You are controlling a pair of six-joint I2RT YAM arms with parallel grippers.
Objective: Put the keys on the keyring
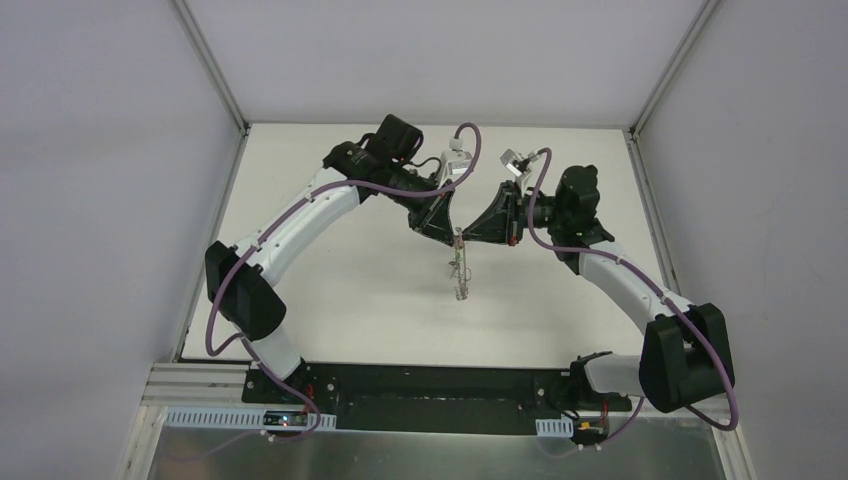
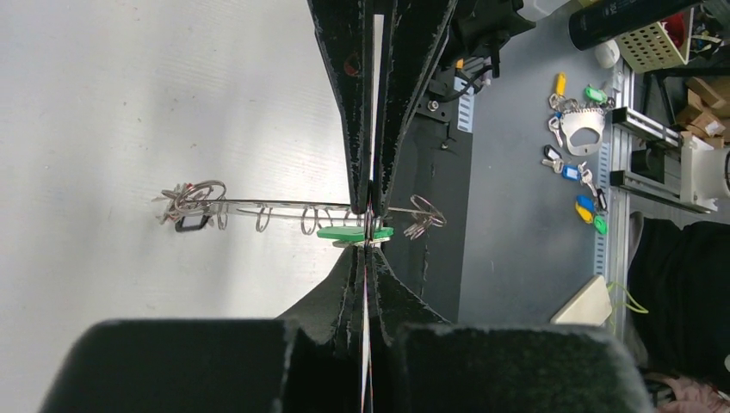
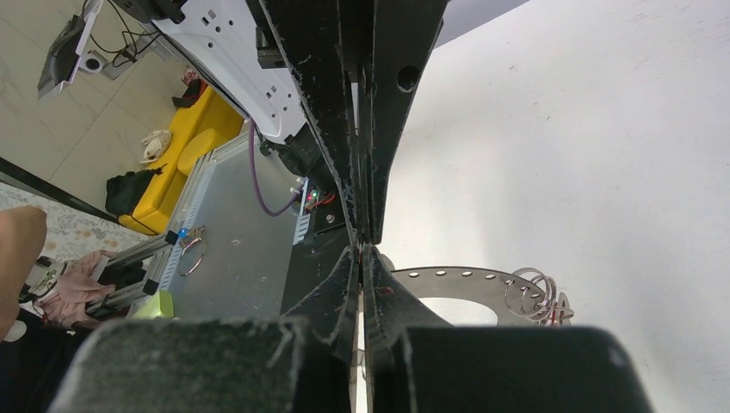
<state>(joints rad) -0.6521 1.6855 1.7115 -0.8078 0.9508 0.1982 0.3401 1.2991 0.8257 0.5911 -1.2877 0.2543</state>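
Observation:
The keyring (image 1: 460, 272) hangs edge-on in mid-air above the table (image 1: 350, 290), between both grippers. In the right wrist view it is a flat grey ring (image 3: 465, 280) with small holes and wire loops (image 3: 534, 292), and my right gripper (image 3: 360, 251) is shut on its rim. In the left wrist view the keyring (image 2: 258, 205) is a thin line with loops, and a dark-headed key (image 2: 191, 224) hangs at its far end. My left gripper (image 2: 368, 244) is shut on a green-headed key (image 2: 340, 232) right against the ring, tip to tip with the right gripper (image 2: 370, 206).
Both arms arch over the middle of the white table, walled on three sides. Beyond the near edge are the dark base plate (image 2: 439, 172) and a grey bench holding several spare tagged keys (image 2: 577, 155) and a basket (image 2: 654, 43).

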